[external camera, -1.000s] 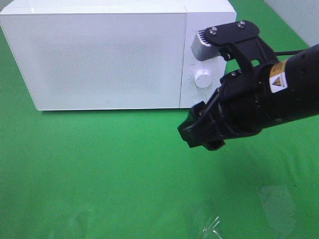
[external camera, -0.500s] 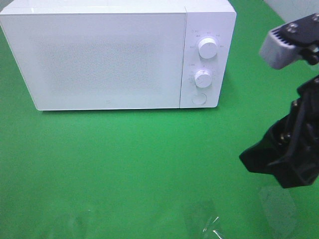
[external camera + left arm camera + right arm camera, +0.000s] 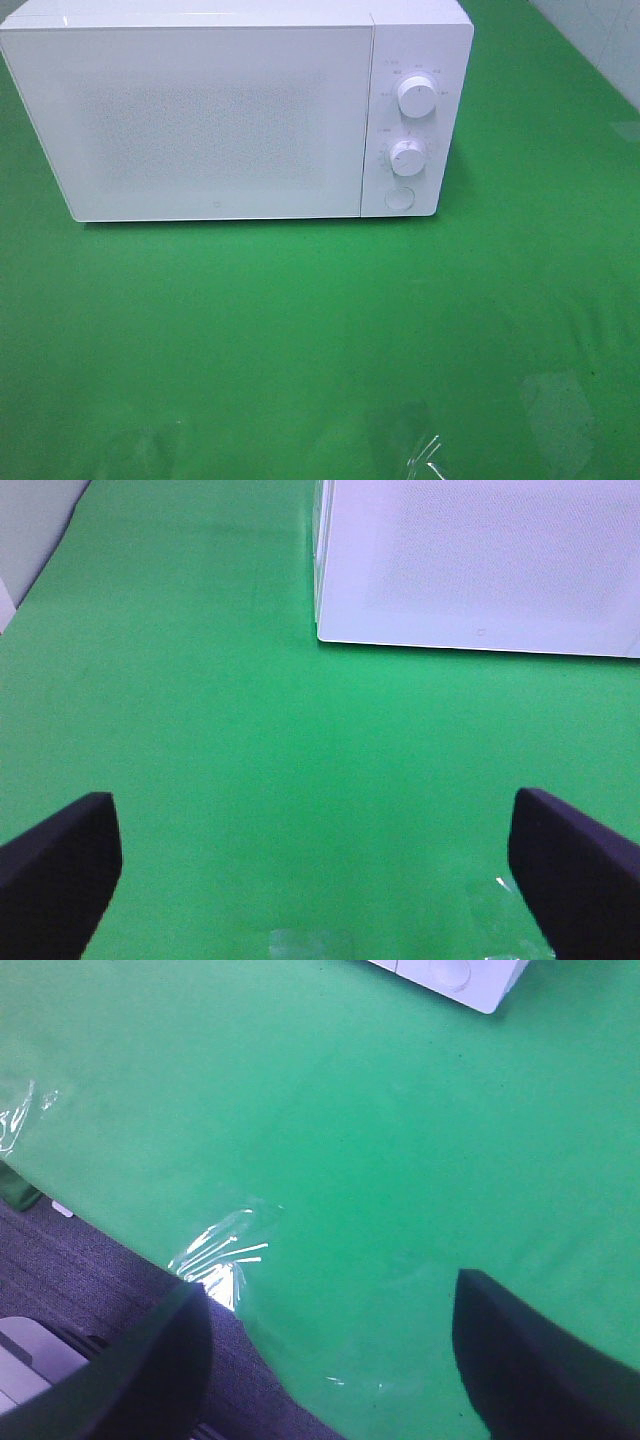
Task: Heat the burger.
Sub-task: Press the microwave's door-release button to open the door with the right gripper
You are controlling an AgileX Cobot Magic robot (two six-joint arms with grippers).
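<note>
Both wide, empty, wrist-views only: left hand (image 3: pixel 312 815), right hand (image 3: pixel 330 1295) | high view: microwave (image 3: pixel 215 120), door apparently shut

Tiny print around two dials (image 3: pixel 416 97) on the microwave (image 3: pixel 215 120), too small to read

I can't see through the microwave (image 3: pixel 220 120) door, so its inside is hidden. The print around its dials (image 3: pixel 416 96) is too small to read. My right wrist view cuts off all but its corner (image 3: pixel 450 974).
</note>
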